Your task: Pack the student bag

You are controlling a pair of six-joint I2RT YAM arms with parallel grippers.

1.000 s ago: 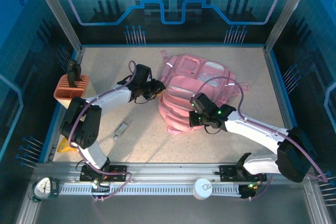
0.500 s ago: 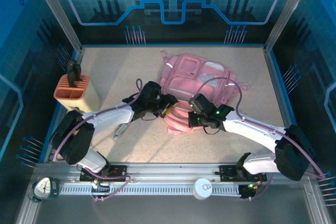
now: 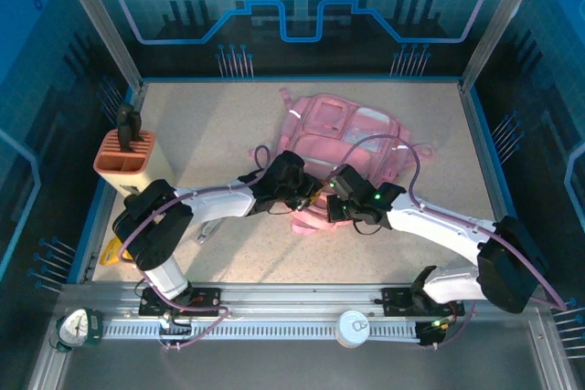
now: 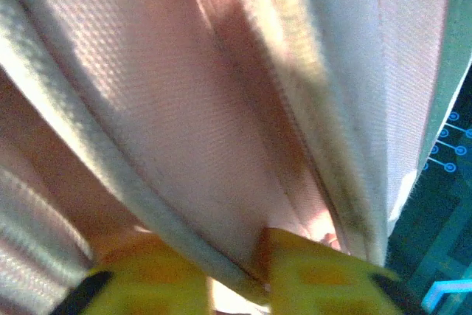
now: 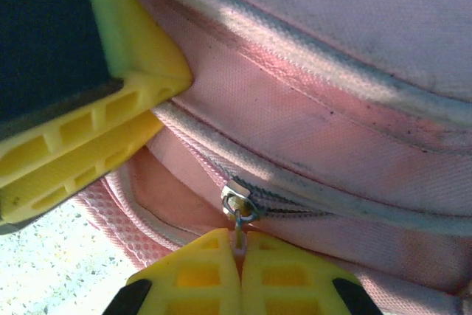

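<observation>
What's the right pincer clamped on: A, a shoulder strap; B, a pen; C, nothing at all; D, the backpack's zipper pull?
D: the right wrist view shows the right pincer shut on the zipper pull of the pink student bag.

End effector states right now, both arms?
Left end effector: closing on a fold of the pink backpack.
Right end effector: closed on the backpack's zipper pull.
</observation>
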